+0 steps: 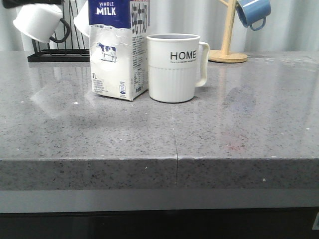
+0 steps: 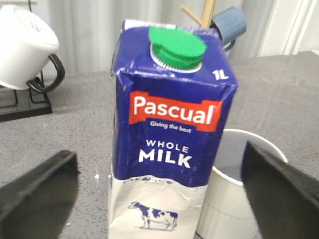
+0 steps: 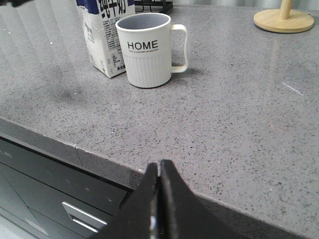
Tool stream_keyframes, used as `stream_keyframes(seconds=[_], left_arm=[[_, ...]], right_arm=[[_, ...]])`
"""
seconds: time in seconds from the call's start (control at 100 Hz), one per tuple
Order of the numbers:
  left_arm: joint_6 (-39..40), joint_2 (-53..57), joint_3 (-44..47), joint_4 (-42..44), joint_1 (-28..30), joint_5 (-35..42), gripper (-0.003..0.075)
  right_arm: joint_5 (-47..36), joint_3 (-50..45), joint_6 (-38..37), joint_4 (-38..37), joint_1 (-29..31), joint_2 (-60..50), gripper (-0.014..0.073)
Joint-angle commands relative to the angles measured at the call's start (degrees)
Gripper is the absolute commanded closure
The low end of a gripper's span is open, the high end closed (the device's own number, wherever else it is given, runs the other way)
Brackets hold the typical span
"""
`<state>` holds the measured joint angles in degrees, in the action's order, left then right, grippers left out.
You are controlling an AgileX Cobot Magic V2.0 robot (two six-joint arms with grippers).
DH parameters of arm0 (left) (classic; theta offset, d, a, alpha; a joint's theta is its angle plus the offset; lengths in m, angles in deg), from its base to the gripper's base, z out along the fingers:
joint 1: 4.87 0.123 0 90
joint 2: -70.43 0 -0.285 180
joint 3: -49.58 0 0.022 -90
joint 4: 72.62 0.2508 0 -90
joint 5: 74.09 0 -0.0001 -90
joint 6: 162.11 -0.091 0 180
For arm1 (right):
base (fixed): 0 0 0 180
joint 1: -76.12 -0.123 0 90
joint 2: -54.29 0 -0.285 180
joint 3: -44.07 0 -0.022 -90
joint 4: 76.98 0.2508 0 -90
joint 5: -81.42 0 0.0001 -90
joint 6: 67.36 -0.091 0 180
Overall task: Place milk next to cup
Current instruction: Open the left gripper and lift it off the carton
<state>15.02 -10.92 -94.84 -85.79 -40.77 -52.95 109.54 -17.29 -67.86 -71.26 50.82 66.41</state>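
Note:
The milk (image 1: pixel 117 50), a white carton with a dark blue top and a green cap, stands upright on the grey counter. Its right side is close against the cup (image 1: pixel 173 67), a cream mug reading "HOME" with its handle to the right. In the left wrist view my left gripper (image 2: pixel 157 149) is open wide, its fingers (image 2: pixel 35 194) on either side of the milk (image 2: pixel 169 139) and clear of it, the cup (image 2: pixel 234 199) just behind. My right gripper (image 3: pixel 159 164) is shut and empty over the counter's front edge, well short of the cup (image 3: pixel 148 50) and milk (image 3: pixel 102 45). Only a dark part of my left gripper shows in the front view, at the top left edge.
A black rack (image 1: pixel 57 55) with white mugs (image 1: pixel 37 22) stands at the back left. A wooden mug tree (image 1: pixel 228 35) with a blue mug (image 1: pixel 253 12) stands at the back right. The counter's front edge (image 1: pixel 159 172) has dark drawers (image 3: pixel 50 184) below.

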Motion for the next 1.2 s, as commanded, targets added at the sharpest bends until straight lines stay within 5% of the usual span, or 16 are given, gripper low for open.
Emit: stream_keyframes(seconds=[0.0,0.19,0.71,1.19], left_arm=[[-2.75,5.74,0.25,-0.15,-0.06,1.98,0.0309],[-10.45,14.75,1.84,-0.15,2.35,-8.58,0.0738],[-11.54,33.45,2.22,2.59,25.28,-31.05,0.0741],[-11.31,50.17,13.49,-0.57,31.80,-30.72,0.0741]], right_arm=[[-3.91,1.27,0.51,-0.54,-0.02,0.77,0.0629],[-3.91,1.27,0.51,-0.54,-0.02,0.77,0.0629],[-3.91,1.27,0.51,-0.54,-0.02,0.77,0.0629],[-3.91,1.27,0.51,-0.54,-0.02,0.77,0.0629]])
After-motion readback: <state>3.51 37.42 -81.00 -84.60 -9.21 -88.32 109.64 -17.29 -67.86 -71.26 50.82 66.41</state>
